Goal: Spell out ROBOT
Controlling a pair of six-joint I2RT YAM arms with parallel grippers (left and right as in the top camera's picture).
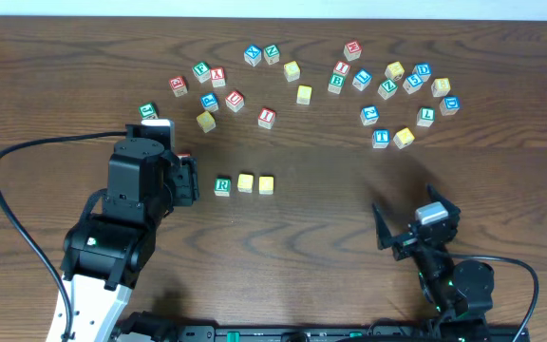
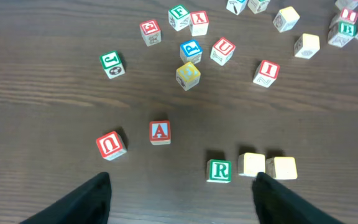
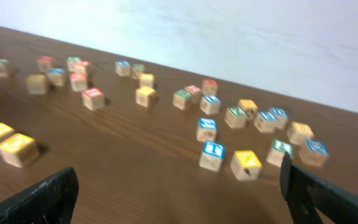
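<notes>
Left wrist alone reads A block [image 2: 160, 132] beyond fingers [image 2: 86, 202].

Green-lettered R block [image 1: 222, 186], two yellow blocks [image 1: 245, 182], dark brown table [image 1: 349, 237].

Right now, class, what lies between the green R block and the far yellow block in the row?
A second yellow block, clearest in the overhead view.

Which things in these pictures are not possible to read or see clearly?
Yellow blocks beside the R block: letters too faint, left wrist and overhead views.
A block, U block: mostly covered by the left arm, overhead view.
Scattered blocks: letters blurred, right wrist view.
</notes>
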